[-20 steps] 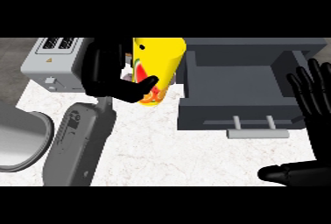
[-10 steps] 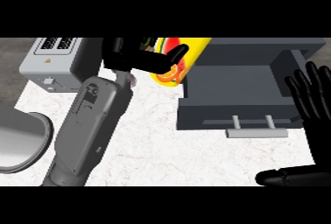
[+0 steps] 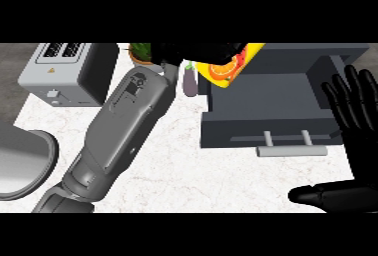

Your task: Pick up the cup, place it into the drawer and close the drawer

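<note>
**Cup (image 3: 235, 64) at the drawer's far left corner**

You have it in the left hand (image 3: 193, 52) — the black fingers are curled round its yellow body, and it sits tilted at the far left corner of the open grey drawer (image 3: 266, 131). You cannot tell whether it is inside the drawer's rim. Your right hand (image 3: 356, 115) rests at the view's right edge, just beside the drawer, fingers straight and released, holding nothing. A toaster (image 3: 65, 70) stands well to the left on the counter (image 3: 177, 165) — a dark purple thing (image 3: 190, 82) shows between the left forearm and the drawer.
</note>
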Available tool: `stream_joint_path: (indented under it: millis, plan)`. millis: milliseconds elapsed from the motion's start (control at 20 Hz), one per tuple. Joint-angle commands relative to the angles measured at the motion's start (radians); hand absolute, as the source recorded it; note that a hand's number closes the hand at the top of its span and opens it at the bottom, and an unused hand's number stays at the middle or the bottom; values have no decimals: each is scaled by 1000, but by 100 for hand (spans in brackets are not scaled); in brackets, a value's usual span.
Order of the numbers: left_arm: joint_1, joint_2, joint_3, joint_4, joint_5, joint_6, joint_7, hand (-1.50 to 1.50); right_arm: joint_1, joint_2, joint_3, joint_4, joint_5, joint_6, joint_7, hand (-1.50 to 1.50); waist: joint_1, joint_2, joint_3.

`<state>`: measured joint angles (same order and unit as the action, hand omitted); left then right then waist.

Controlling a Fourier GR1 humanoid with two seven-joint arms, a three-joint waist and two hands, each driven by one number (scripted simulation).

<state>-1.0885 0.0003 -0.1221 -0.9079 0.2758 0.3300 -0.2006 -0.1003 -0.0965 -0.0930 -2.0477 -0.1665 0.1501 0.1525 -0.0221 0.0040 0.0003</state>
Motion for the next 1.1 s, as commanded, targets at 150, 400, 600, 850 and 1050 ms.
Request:
stream_joint_path:
  millis: [150, 400, 600, 850, 1050]
  plan:
    - [-108, 0, -112, 203, 127, 76, -83, 150, -2, 2, 16, -23, 8, -3, 17, -150, -16, 2, 0]
    - [-181, 0, -98, 381, 188, 31, -134, 150, -28, 5, 14, 6, -1, 4, -6, -150, -29, 9, 0]
    - [-183, 0, -207, 423, 242, 46, -153, 150, -48, -18, -22, 43, -21, 17, -15, -150, -33, 8, 0]
    - [-188, 0, -304, 469, 287, 93, -184, 150, -78, -43, -32, 41, -62, 39, 27, -150, -61, 13, 1]
    - [-248, 0, -362, 494, 310, 116, -121, 150, -30, -1, 24, 20, -10, 33, -27, -150, -86, 16, 2]
